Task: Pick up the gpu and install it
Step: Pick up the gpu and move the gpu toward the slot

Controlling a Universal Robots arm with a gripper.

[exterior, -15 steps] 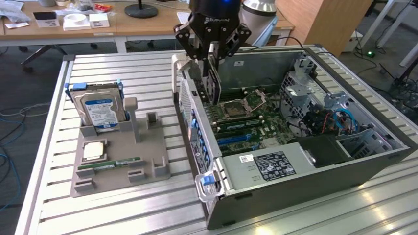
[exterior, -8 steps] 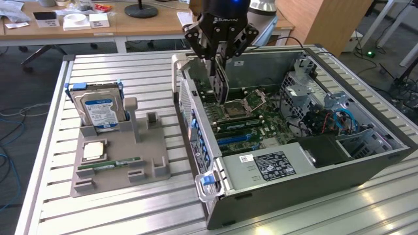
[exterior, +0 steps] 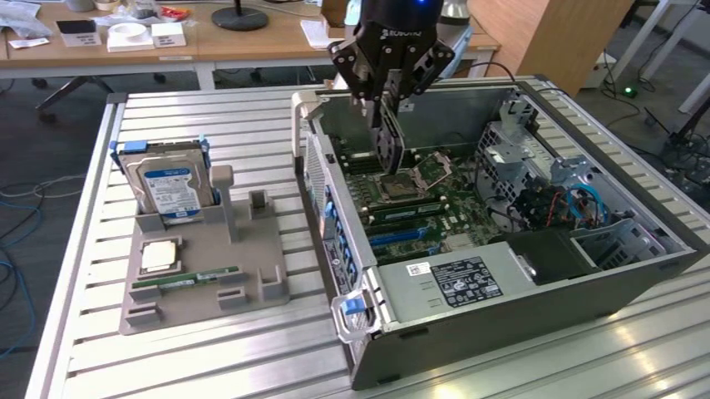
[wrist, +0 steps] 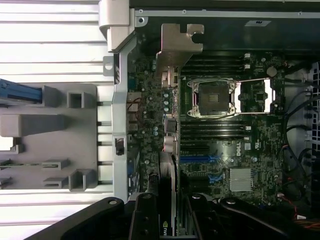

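Note:
The gpu [exterior: 388,148], a thin dark card, hangs on edge over the open computer case [exterior: 332,208], above the motherboard [exterior: 444,204] and close to the case's rear wall. My gripper [exterior: 385,104] is shut on its upper edge. In the wrist view the gpu [wrist: 170,165] appears edge-on between the black fingers [wrist: 145,217], with its silver bracket [wrist: 177,42] at the far end. It hovers over the board, to one side of the CPU socket [wrist: 215,97] and near the blue expansion slots [wrist: 200,159].
A grey parts holder [exterior: 199,291] sits on the slatted table at the exterior view's left, carrying a blue-labelled hard drive [exterior: 169,183], a CPU [exterior: 159,256] and a green RAM stick [exterior: 183,279]. The power supply [exterior: 466,283], drive cages and cables [exterior: 577,199] crowd the case.

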